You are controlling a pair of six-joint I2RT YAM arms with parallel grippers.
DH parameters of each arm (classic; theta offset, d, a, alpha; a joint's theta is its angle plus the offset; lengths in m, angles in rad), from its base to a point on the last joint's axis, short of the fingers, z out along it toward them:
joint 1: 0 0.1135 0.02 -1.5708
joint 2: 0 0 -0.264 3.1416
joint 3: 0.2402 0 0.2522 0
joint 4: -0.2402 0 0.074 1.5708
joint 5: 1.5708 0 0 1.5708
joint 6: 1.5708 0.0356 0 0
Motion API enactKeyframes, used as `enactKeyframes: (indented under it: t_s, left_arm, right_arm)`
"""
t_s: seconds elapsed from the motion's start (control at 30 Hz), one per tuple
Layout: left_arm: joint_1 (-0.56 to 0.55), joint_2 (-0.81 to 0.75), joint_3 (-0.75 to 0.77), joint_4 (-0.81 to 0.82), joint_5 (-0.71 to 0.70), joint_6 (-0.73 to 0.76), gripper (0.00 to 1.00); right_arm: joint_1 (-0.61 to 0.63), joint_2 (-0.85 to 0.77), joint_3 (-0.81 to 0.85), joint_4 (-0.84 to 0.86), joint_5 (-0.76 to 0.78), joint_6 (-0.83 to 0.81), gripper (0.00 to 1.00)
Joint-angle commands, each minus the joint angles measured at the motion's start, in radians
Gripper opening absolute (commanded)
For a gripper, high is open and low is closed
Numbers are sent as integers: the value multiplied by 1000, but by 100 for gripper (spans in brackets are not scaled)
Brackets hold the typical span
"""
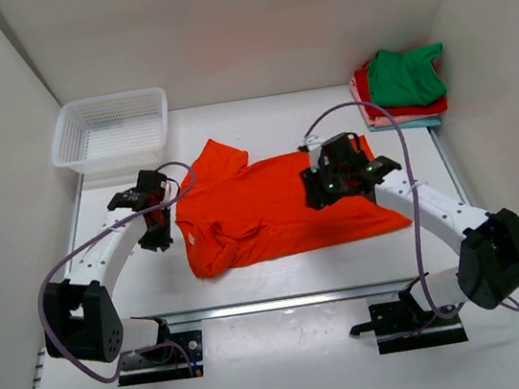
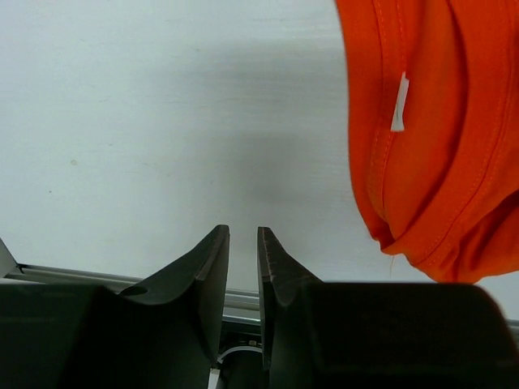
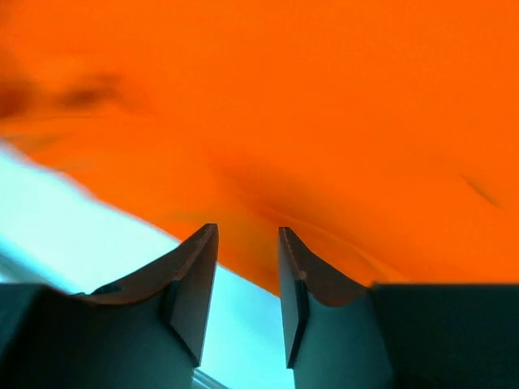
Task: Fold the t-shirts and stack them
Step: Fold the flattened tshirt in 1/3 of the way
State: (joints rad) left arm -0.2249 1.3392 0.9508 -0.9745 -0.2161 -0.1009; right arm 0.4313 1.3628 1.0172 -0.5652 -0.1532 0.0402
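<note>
The orange t-shirt (image 1: 281, 211) lies unfolded and mostly flat on the table (image 1: 265, 368), one sleeve pointing toward the far side and the collar end bunched at its left edge.

Left gripper (image 2: 243, 235): positioned just off the shirt's left edge, above bare table. The jaws stand slightly apart with a narrow gap and nothing is between them. In the left wrist view the shirt's rumpled hem (image 2: 438, 162) lies to the right of the fingers, clear of them, with a small white tag (image 2: 399, 104) showing on the cloth.

Right gripper (image 3: 247, 235): positioned over the shirt's right portion. The jaws stand apart and no cloth is pinched between them. The right wrist view is blurred, so contact with the fabric cannot be determined.

Folded t-shirts (image 1: 404, 87): stacked beyond the shirt's far right corner, green on top, then red, pink and light blue.

White mesh basket (image 1: 110, 128): beyond the shirt's far left side, well apart from it.
</note>
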Motion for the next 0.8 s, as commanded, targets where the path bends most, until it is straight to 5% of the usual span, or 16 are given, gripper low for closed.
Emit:
enactKeyframes:
  t_s: [0.0,0.4,0.77]
  left_arm:
    - [28,-29,77,3,-19,-25,32]
    - [82,-136,124,11,32,-48,35]
    - [94,-179,138,13,52,-31,37]
  right_arm:
    - [101,-19,-72,195,-175,-4,36]
    - [365,238,-43,606,-305,331,47]
    - [461,507,181,596,-330,354,48]
